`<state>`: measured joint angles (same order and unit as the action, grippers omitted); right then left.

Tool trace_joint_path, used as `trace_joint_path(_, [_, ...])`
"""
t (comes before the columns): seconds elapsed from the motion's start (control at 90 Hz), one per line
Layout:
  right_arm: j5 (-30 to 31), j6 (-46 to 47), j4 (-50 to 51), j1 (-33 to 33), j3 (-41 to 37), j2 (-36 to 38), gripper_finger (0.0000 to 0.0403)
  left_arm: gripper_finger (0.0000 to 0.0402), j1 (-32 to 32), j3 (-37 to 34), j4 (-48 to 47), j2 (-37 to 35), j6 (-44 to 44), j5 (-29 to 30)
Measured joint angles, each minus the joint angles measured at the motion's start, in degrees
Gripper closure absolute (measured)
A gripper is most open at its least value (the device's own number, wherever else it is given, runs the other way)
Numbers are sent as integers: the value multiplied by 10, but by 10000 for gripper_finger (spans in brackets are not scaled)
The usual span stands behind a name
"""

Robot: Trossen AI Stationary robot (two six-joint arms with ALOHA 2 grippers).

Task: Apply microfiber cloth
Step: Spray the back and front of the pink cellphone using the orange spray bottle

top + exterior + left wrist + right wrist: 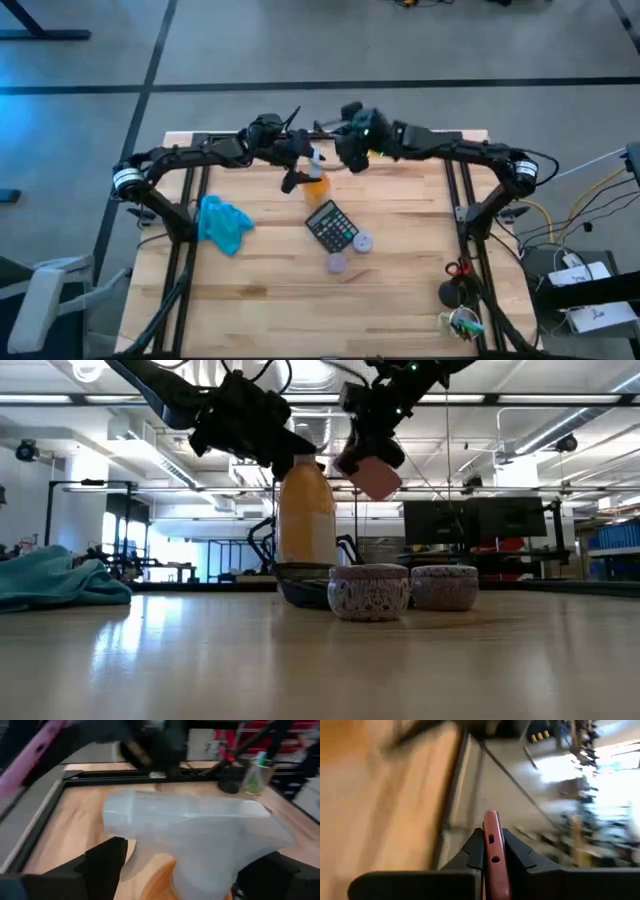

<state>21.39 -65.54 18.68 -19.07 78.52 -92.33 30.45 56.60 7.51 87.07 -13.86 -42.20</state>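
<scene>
The teal microfiber cloth [222,222] lies crumpled on the table's left part [55,582], and no gripper touches it. An orange spray bottle [316,184] with a white trigger head [195,827] stands near the far middle. My left gripper [300,172] is open, one finger on each side of the bottle just under the head; I cannot tell whether it touches. Just right of the bottle, above the table, my right gripper [350,158] is shut on a flat pink device [375,475]. My right gripper pinches the flat pink device between its two fingers, which lie on its two broad faces. The thin edge with a small port [491,842] shows between the fingers. The device hangs tilted below the fingers [362,442], lifted clear of the table.
A black calculator [332,227] lies mid-table in front of the bottle, with two small round tins [362,242] [337,263] near it. At the front right are red scissors [457,268], a dark round object [452,293] and a pen cup [462,322].
</scene>
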Motion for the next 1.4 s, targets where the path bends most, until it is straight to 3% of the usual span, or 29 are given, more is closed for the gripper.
trace_joint_path(0.122, [22, -115, -4, 27, -3, 0, 388, 88, 1, -1, -9, 0, -3, -23])
trace_joint_path(0.233, [56, -164, -23, 45, -20, -7, 388, 88, 2, -1, -23, -2, -14, -24])
trace_joint_path(0.378, [145, -244, -127, 71, -66, -7, 388, 88, 7, -1, -55, -8, -48, -33])
trace_joint_path(0.522, [179, -359, -190, 104, -120, -9, 388, 90, 16, -1, -65, -21, -62, -81])
trace_joint_path(0.689, [143, -549, -363, 123, -180, -8, 388, 90, 17, -1, -65, -42, -79, -64])
trace_joint_path(0.811, [97, -633, -419, 115, -193, -18, 388, 90, 17, -1, -65, -48, -81, -43])
trace_joint_path(1.011, [72, -690, -414, 93, -190, -42, 388, 90, 11, -1, -59, -42, -81, -46])
trace_joint_path(1.211, [91, -643, -435, 86, -187, -42, 388, 90, 8, -1, -49, -31, -97, -90])
trace_joint_path(1.4, [108, -584, -428, 86, -187, -42, 388, 90, 13, -1, -13, -32, -131, -93])
